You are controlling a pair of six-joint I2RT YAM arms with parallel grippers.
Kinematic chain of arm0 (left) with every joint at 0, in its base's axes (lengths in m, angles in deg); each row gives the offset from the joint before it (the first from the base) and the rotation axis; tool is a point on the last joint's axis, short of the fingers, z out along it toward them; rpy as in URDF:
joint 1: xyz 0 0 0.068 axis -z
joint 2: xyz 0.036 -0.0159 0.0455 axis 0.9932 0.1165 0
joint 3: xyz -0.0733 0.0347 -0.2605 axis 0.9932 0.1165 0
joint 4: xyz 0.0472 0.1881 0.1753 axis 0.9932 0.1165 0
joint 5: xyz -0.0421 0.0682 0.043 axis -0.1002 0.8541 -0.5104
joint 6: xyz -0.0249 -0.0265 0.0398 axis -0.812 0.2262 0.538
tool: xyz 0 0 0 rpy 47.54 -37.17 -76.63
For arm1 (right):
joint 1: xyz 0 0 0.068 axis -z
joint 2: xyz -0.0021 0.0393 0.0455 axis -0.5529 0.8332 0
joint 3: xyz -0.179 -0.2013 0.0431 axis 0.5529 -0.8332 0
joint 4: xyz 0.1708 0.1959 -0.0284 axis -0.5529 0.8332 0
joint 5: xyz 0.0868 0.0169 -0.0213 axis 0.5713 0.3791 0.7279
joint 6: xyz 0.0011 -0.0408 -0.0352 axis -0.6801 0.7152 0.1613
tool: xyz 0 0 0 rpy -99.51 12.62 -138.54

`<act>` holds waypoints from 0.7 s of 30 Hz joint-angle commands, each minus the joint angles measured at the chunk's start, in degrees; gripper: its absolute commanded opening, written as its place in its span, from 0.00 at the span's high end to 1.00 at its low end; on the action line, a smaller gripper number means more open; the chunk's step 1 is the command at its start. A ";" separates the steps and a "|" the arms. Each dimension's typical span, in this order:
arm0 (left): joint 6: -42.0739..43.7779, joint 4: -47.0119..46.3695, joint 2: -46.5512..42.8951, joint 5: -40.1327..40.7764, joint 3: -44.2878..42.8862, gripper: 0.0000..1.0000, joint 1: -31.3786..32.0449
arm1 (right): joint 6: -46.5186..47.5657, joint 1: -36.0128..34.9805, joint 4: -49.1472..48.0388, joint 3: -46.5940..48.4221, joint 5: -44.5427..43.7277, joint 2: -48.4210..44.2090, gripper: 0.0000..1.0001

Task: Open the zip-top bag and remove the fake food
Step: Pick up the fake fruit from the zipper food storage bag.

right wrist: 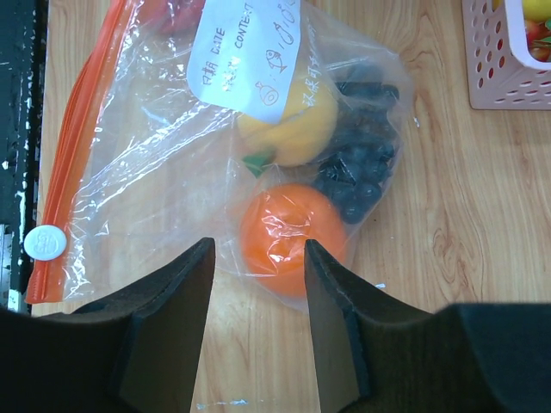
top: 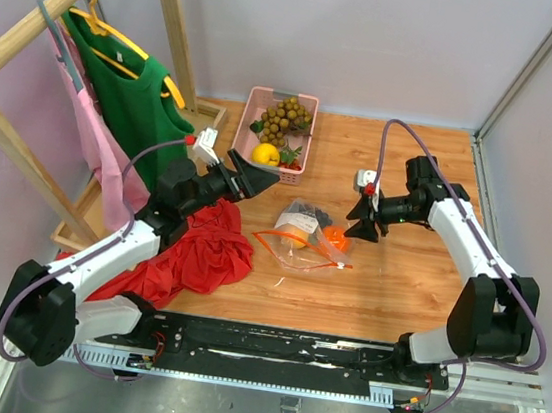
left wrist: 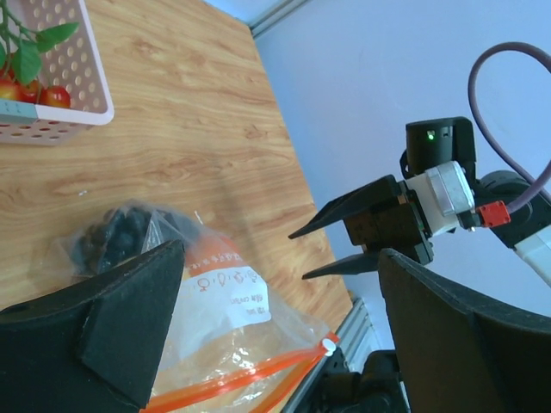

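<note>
The zip-top bag (top: 300, 238) lies flat on the wooden table, its orange-red zip strip (right wrist: 76, 146) open toward the near edge. Inside it are an orange fruit (right wrist: 288, 234), a yellow-orange fruit (right wrist: 291, 129) and a dark purple bunch (right wrist: 357, 168). My right gripper (right wrist: 258, 248) hovers just right of the bag, open partway, with the orange fruit just beyond its fingertips and nothing between them. My left gripper (top: 260, 175) hangs wide open above the bag's far left side, holding nothing. A tan-brown bunch (top: 287, 117) and a lemon (top: 265, 153) sit in the pink basket (top: 310, 102).
A red cloth (top: 200, 253) lies bunched left of the bag under my left arm. A wooden clothes rack with green and pink garments (top: 133, 98) stands at the back left. Cherry tomatoes (left wrist: 39, 93) show in the basket. Bare wood lies right of the bag.
</note>
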 commanded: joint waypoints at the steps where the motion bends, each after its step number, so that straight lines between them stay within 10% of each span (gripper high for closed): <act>1: 4.68 4.14 -3.74 -0.90 -2.70 0.04 1.11 | 0.87 0.63 3.25 3.12 1.88 2.29 0.53; 9: 17.61 15.64 -7.29 3.22 -4.78 0.13 9.40 | -0.46 -0.91 3.77 5.44 0.41 5.50 0.53; 21: 23.89 16.99 -3.35 5.33 0.17 0.63 19.66 | -25.14 -4.29 -2.46 13.72 -7.89 13.29 0.56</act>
